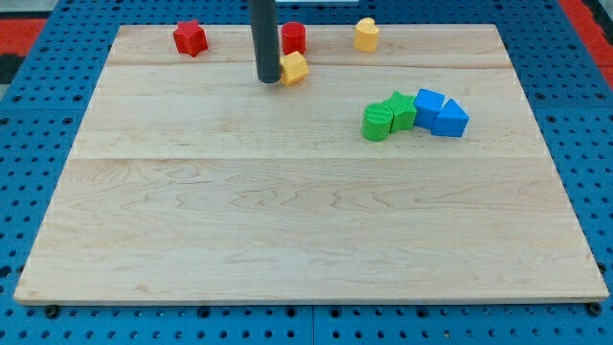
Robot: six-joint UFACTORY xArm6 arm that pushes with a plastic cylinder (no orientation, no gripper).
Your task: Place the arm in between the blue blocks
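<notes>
Board [287, 220]: one wooden top on a blue pegboard [38, 144].
Blue blocks: two, counted at the view's right. Blue cube [429, 103] to the left and blue wedge [450, 119] to the right, the pair touching.
Green blocks: two. Green cylinder [377, 123] and green star [400, 110], touching each other; the star sat against the blue cube.
Red blocks: two, at the view's top. Red star [190, 37] to the left, red cylinder [293, 37] near the middle, just right of my rod.
Yellow blocks: two. Yellow hexagon [294, 68] and a second yellow block [366, 34] at the top, shape unclear to me.
My tip [267, 80]: I had no pincer to open or close, only a dark rod holding nothing. It rested on the board just left of the yellow hexagon, seemingly touching it, below the red cylinder.
Tip to blue blocks: well apart; the blue pair lay far to the view's right and a little lower.
</notes>
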